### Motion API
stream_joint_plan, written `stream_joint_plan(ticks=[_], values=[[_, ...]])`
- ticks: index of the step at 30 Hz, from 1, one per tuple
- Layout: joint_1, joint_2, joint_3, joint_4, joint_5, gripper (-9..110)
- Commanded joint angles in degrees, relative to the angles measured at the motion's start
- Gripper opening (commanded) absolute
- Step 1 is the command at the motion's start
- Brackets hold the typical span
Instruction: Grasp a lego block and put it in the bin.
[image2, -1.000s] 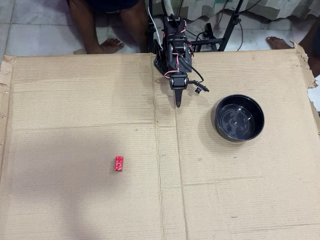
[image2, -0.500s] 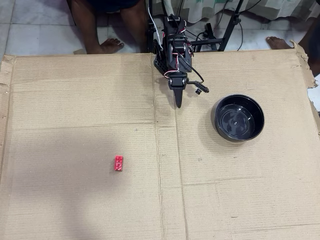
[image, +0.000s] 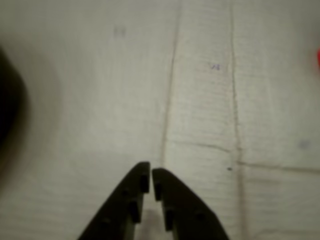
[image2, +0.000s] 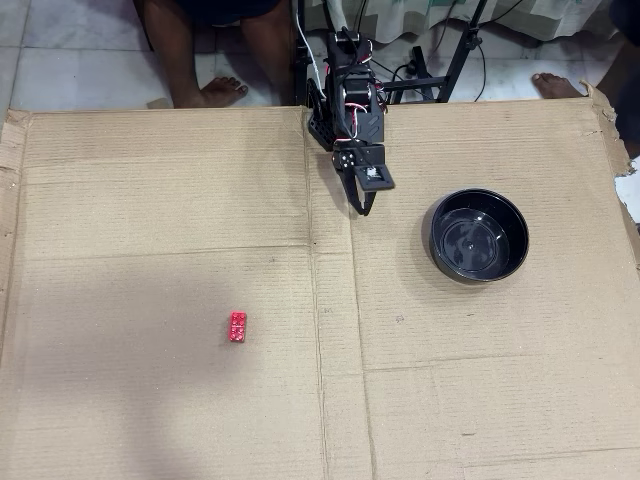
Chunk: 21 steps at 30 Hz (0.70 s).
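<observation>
Where the fixed camera looks straight down: black two-finger gripper (image2: 364, 210) at the end of a short black arm (image2: 345, 100) with red and white wires, mounted at the far edge of a large sheet of brown corrugated cardboard (image2: 180, 180). Fingers drawn together to a single narrow point, nothing between them, tip above bare cardboard near the sheet's centre crease. Tiny bright red rectangular plastic lego block (image2: 237, 327) with two rows of studs, lying flat, lower left of the gripper and well apart from it. Round glossy black plastic bin (image2: 479, 235) with low walls and flat bottom, upright and empty, to the right of the gripper, near but not touching. Bare legs and feet of a person (image2: 215, 60) on the tiled floor beyond the cardboard's far edge; black stand legs and cables beside the arm's base.

Where the wrist camera looks down past the fingers: gripper (image: 151, 172) entering from the bottom edge, dark ridged fingers almost meeting, only a thin slit left at the tips, holding nothing. Blurred cardboard (image: 200, 100) with creases beneath. Dark curved edge of the bin (image: 7, 100) at the left border; a sliver of the red lego block (image: 318, 57) at the right border.
</observation>
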Motion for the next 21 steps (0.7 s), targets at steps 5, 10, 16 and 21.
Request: stream_joint_plan(ticks=[5, 10, 16, 21], values=[[-0.35, -8.0, -10.37, -0.88, 21.09, 1], [0.09, -21.97, -21.88, -0.97, 22.94, 1], [0.7, -41.22, -38.67, -1.05, 22.24, 20], [4.04, -57.66, -49.92, -8.79, 22.06, 30]])
